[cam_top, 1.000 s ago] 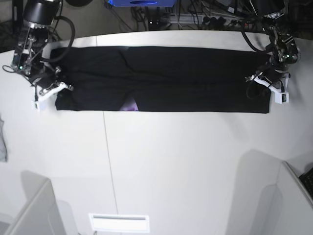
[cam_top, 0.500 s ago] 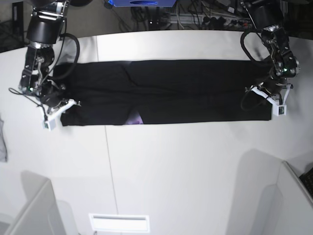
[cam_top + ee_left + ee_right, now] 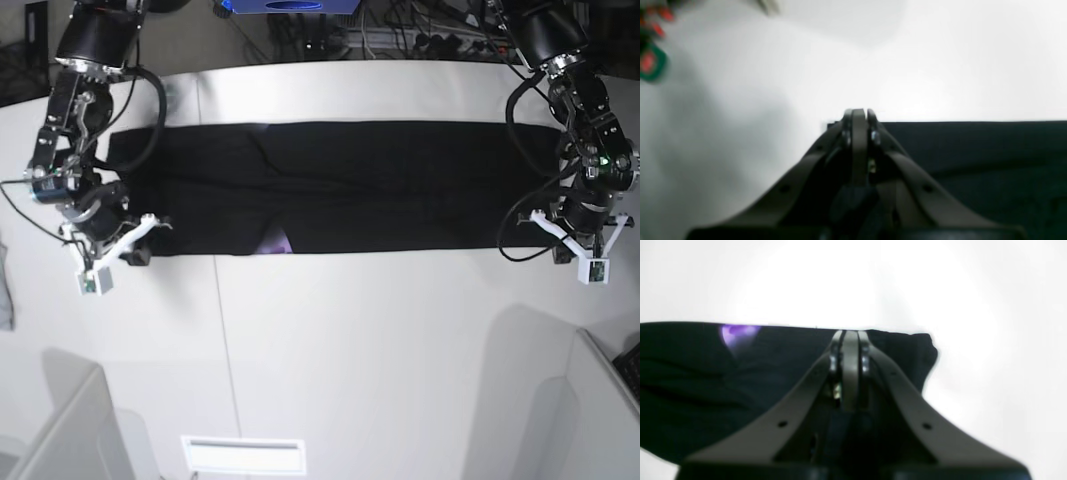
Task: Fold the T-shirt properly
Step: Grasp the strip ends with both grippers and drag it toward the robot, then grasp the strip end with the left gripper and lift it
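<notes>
The black T-shirt [image 3: 350, 185] lies as a long band across the far half of the white table [image 3: 380, 340], with a bit of purple print [image 3: 272, 243] showing at its near edge. My left gripper [image 3: 561, 244] is on the right of the base view, shut above the T-shirt's near right corner. In the left wrist view the left gripper [image 3: 858, 112] is above the edge of the T-shirt [image 3: 973, 150]. My right gripper [image 3: 136, 252] is shut above the near left corner. In the right wrist view the right gripper [image 3: 849, 334] is above the T-shirt [image 3: 706, 373], to the right of the purple print [image 3: 738, 331].
A small grey cloth scrap [image 3: 5, 290] lies at the table's left edge. White partitions stand at the near left [image 3: 70, 430] and near right [image 3: 600, 410]. A white slot [image 3: 243, 455] sits at the front edge. Cables [image 3: 400, 40] run behind the table.
Both grippers have moved toward the front of the table and up. The black band now lies a little nearer the front.
</notes>
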You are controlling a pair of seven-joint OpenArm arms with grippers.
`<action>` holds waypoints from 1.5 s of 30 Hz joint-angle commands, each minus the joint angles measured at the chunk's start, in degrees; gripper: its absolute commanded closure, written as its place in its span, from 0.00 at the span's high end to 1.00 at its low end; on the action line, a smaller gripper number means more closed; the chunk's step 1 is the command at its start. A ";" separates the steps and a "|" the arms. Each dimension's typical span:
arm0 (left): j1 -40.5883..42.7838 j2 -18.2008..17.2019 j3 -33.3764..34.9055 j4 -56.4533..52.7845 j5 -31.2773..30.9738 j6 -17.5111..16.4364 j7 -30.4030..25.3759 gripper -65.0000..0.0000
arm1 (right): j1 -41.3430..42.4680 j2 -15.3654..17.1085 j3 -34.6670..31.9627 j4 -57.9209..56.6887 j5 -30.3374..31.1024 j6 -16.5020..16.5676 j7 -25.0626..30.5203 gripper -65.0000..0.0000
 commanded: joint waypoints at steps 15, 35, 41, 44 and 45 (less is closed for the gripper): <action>11.14 0.67 -20.11 1.01 -19.19 -9.75 0.42 0.07 | -4.24 -0.54 -0.03 6.77 0.44 0.21 -0.25 0.00; 8.24 -1.18 -14.31 -22.38 -18.75 -15.68 -6.08 1.00 | -6.44 -0.89 -0.12 6.77 0.44 0.30 -0.33 0.00; 7.19 -1.18 -13.43 -27.04 -18.75 -15.68 -6.17 0.96 | -7.23 -0.89 -0.12 6.86 0.44 0.30 -0.33 0.00; 7.10 -1.18 -13.08 -27.56 -18.75 -15.68 -6.17 0.90 | -7.58 -0.89 -0.12 6.94 0.44 0.30 -0.33 0.00; 7.01 -1.18 -13.08 -27.56 -18.75 -15.68 -6.17 0.88 | -7.58 -0.89 -0.12 6.94 0.44 0.30 -0.33 0.00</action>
